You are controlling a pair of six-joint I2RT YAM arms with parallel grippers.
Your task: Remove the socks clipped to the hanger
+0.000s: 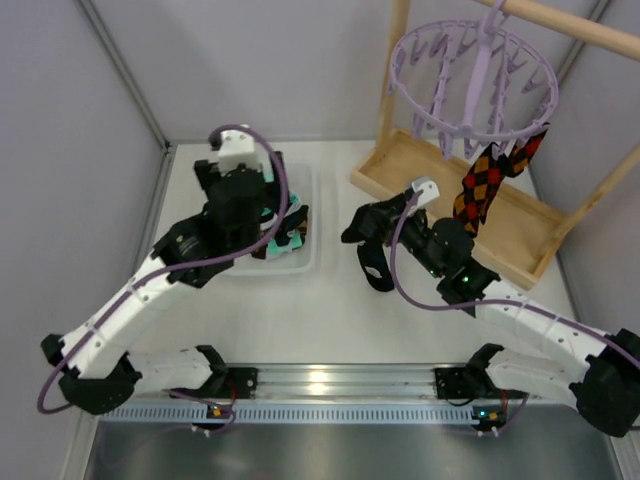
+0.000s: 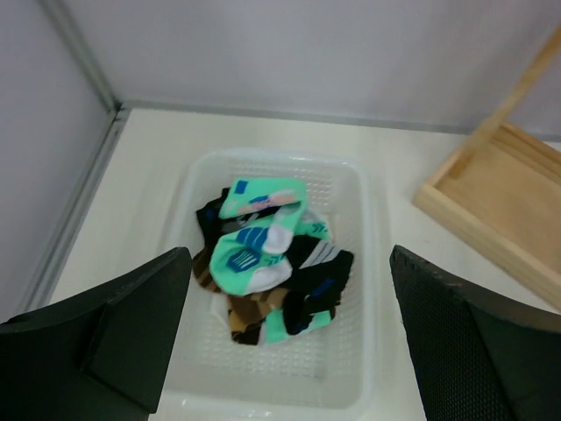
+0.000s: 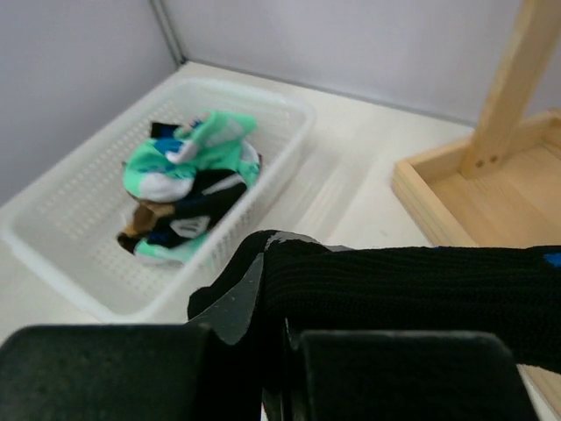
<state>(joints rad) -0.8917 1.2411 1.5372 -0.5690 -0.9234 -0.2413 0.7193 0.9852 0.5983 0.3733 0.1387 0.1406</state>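
Observation:
The lavender hanger (image 1: 472,72) hangs from a wooden rail at the back right. Two black socks with red-orange-yellow diamonds (image 1: 482,190) stay clipped under it. My right gripper (image 1: 372,240) is shut on a black sock (image 3: 412,289) and holds it above the table between the basket and the wooden frame. My left gripper (image 2: 289,338) is open and empty, hovering over a white basket (image 2: 372,289). A pile of teal, brown and black socks (image 2: 267,259) lies in that basket. The pile also shows in the right wrist view (image 3: 188,189).
A light wooden frame with a tray base (image 1: 520,235) stands at the back right under the hanger. The white basket (image 1: 308,255) sits at the back left of the table. Grey walls close off the left and back sides.

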